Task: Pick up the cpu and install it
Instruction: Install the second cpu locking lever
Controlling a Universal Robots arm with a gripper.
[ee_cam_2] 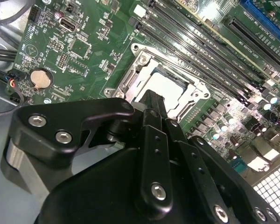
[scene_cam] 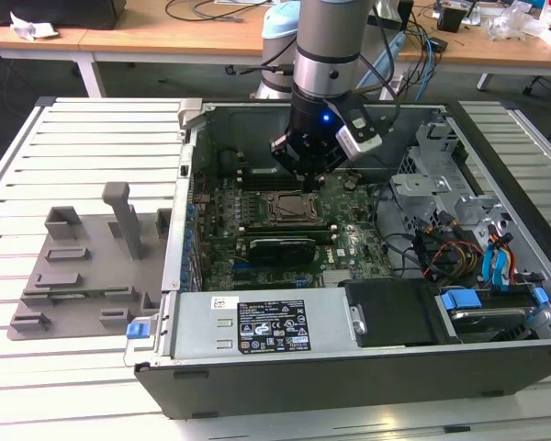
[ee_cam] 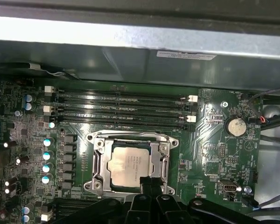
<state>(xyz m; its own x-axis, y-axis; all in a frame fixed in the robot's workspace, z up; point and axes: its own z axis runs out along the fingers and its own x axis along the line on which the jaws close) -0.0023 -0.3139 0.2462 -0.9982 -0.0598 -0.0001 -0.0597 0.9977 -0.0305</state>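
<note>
On the left of the white slatted counter (scene_cam: 83, 138) I see a grey plastic holder tray (scene_cam: 83, 266). In the open black computer case (scene_cam: 367, 358), the flat silvery square cpu (ee_cam: 129, 166) sits in its metal socket frame (ee_cam: 130, 161). My black gripper (ee_cam_2: 151, 100) hangs just above it. I cannot tell if the jaws are apart.

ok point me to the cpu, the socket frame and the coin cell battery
cpu (ee_cam: 130, 164): first wrist view, on the middle of its silvery metal top.
socket frame (ee_cam: 98, 161): first wrist view, on the metal side rail beside the cpu.
coin cell battery (ee_cam: 235, 125): first wrist view, on its round silver face.
</note>
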